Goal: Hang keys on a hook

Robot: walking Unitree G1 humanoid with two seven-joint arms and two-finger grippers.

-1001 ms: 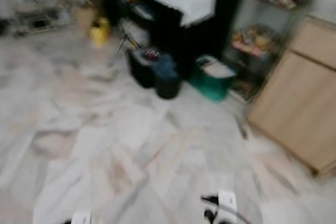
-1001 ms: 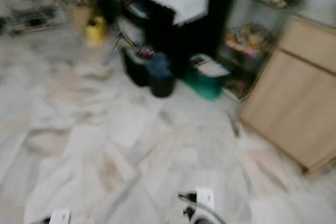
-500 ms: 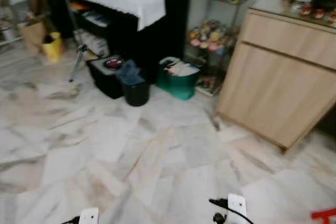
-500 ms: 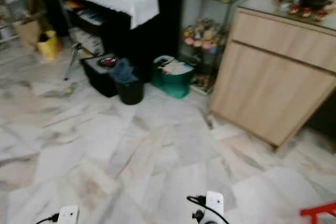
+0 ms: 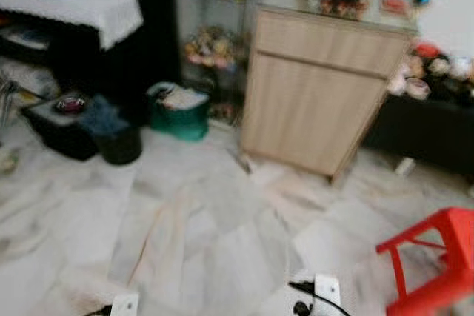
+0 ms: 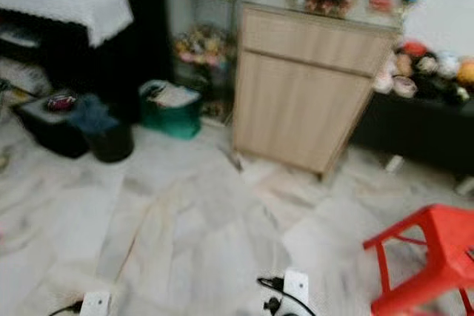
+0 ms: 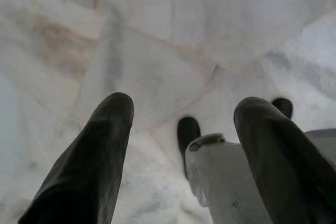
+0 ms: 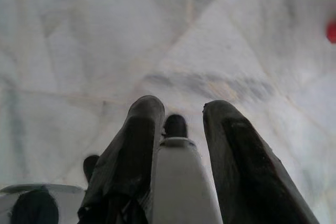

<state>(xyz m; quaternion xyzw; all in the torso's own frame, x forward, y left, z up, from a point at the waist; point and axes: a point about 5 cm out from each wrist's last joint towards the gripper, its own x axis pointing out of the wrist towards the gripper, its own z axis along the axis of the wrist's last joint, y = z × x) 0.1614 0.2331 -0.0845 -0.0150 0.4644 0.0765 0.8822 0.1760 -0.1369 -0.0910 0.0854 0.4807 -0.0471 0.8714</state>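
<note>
Marble floor (image 5: pixel 207 242) ahead, wooden cabinet (image 5: pixel 318 101) at 1 o'clock. Search step: no hook sighted. Left pincer (image 7: pixel 184 124) spread; right pincer (image 8: pixel 181 116) slightly parted, empty.

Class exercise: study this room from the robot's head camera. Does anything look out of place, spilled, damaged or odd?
Nothing is clearly spilled or broken. Bins and a green basket crowd the floor beside the wooden cabinet, and a red stool stands nearby. Blur hides finer detail.

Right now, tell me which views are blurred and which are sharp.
Left and right eye views: soft motion blur; the wooden cabinet and red stool have smeared edges. Left wrist view: fairly sharp on the left gripper and marble floor. Right wrist view: right gripper likewise clear.
</note>
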